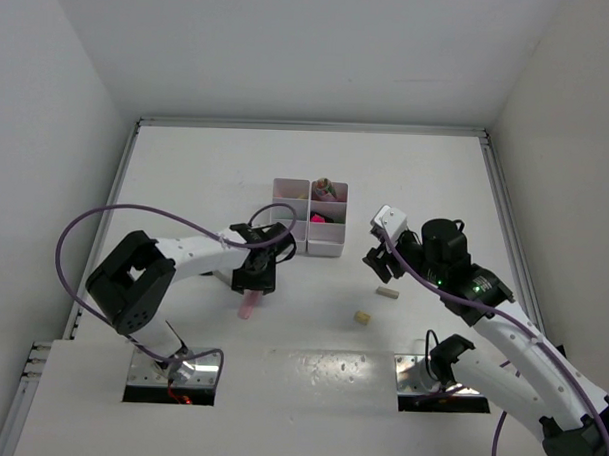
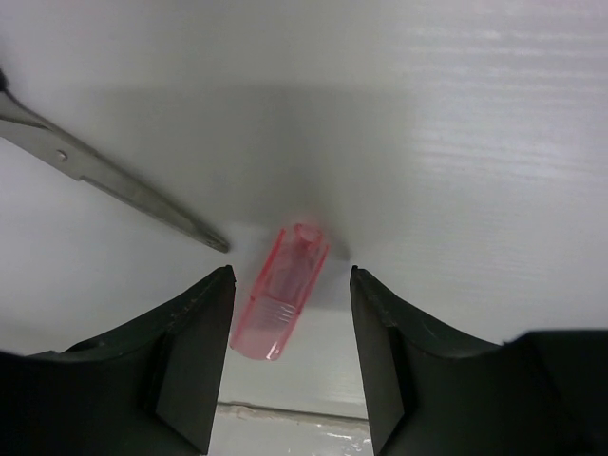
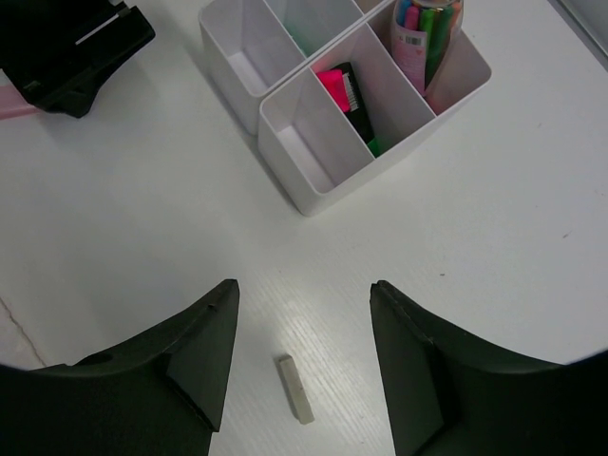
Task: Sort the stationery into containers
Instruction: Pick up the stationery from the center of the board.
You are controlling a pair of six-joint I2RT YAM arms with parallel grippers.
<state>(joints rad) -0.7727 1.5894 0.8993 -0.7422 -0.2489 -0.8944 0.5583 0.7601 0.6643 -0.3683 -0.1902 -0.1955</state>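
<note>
**Item 1. Pink highlighter** (image 2: 280, 292): translucent pink, lying flat on the white counter (image 1: 417, 172), well apart from the tray on its near-left side. Scissors (image 2: 123, 190) lie just beside it, blade tip near its far end but not touching.

**Item 2. Beige eraser** (image 3: 295, 388): small stick, flat on the counter, near-right of the tray. A second eraser (image 1: 361, 316), squarer, lies near it, closer to the arm bases.

**Item 3. White organizer tray** (image 3: 361, 176): six compartments, mid-counter. One middle compartment holds a pink and black highlighter (image 3: 344, 90). An end compartment holds upright pink and green sticks (image 3: 426, 28).

**Item 4. Left gripper** (image 2: 290, 275): low over the counter, fingers spread to either side of the pink highlighter, a gap showing on each side.

**Item 5. Right gripper** (image 3: 304, 285): above the counter, fingers spread wide, nothing between them. The stick eraser lies below the gap.
</note>
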